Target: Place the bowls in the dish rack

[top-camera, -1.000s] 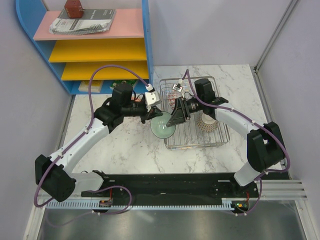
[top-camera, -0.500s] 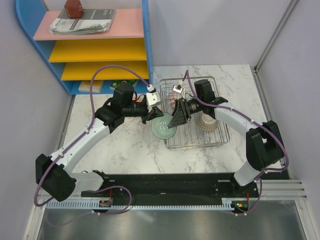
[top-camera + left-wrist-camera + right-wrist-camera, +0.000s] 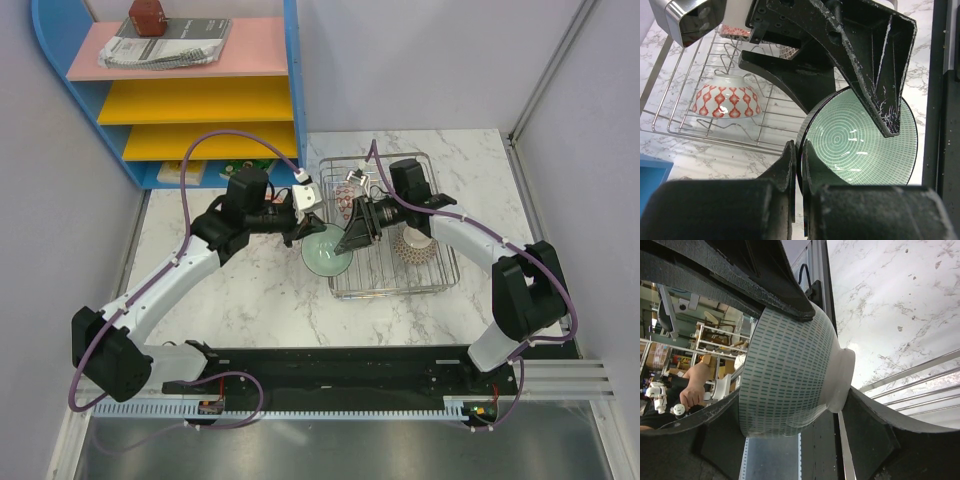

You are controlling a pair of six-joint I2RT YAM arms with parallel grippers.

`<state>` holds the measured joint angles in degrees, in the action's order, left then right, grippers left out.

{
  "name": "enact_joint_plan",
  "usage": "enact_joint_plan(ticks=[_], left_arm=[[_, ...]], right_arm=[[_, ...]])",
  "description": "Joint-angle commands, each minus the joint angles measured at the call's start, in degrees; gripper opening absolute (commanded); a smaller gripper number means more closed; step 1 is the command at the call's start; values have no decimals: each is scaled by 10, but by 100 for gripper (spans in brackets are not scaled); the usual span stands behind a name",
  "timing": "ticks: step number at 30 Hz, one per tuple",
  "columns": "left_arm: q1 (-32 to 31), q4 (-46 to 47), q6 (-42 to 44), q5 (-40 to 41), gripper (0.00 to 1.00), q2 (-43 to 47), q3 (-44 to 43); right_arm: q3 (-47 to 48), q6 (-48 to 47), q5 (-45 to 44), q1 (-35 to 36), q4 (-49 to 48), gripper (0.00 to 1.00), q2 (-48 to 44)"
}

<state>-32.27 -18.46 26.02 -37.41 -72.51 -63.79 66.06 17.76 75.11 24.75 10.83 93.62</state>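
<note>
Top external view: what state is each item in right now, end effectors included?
green bowl: tipped on edge, gripped from both sides.
left end effector: shut on the green bowl's rim.
right end effector: shut on the green bowl.
red-and-white bowl: upside down in the dish rack.
beige mesh bowl: in the rack, apparently upside down.
dish rack: flat on the table, partly loaded.

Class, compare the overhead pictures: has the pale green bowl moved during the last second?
No. In the top view the pale green bowl overlaps the left edge of the dish rack at the same spot as before, with no visible shift.
</note>
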Motion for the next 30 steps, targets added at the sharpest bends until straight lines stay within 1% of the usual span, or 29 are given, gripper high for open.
enact_joint_plan(ticks=[1,2,3,9,12,13,14,15,16,17,18,19,20,22,23,25,26,29,30], left_arm=[[-4,29,-3,-43,6,8,-9],[-4,30,-3,-43,8,6,-9],[-4,29,-3,-43,9,6,-8],[-5,29,-4,-46,11,5,-9],[-5,29,-4,-49,12,3,-9],[-5,30,-5,-50,12,0,-9],[-6,30,-7,-50,5,-1,-9],[-6,31,-7,-52,2,-1,-9],[-6,31,-8,-53,2,-3,-9],[-7,33,-10,-57,2,-4,-9],[-7,33,-11,-59,2,-4,-9],[-7,34,-12,-63,2,-4,-8],[-8,34,-14,-64,2,-5,-8],[-8,36,-16,-68,2,-5,-7],[-8,38,-16,-68,2,-4,-6],[-8,38,-15,-67,2,-4,-7],[-8,39,-15,-67,2,-4,-6],[-8,40,-18,-72,2,-4,-5],[-8,41,-18,-72,2,-3,-4]], right_arm=[[-3,36,-37,-11,-87,0,-4],[-15,61,-40,-12,-120,0,-8],[-19,68,-45,-13,-130,0,-9],[-29,93,-45,-15,-157,0,-12],[-44,126,-36,-15,-213,0,-15],[-49,157,-30,-15,-233,0,-16],[-59,176,-23,-15,-274,0,-17],[-64,191,-17,-14,-292,0,-15],[-69,215,-14,-14,-305,0,-15],[-71,221,-9,-14,-323,20,-13],[-72,225,-7,-14,-327,36,-13],[-73,228,-8,-14,-330,44,-14],[-72,232,-5,-14,-336,48,-14],[-76,245,-2,-14,-353,53,-14],[-79,263,-1,-14,-375,64,-14],[-87,278,-1,-14,-396,76,-14],[-88,288,-3,-14,-404,88,-13],[-91,293,-7,-14,-410,91,-11],[-91,298,-8,-14,-412,95,-10]])
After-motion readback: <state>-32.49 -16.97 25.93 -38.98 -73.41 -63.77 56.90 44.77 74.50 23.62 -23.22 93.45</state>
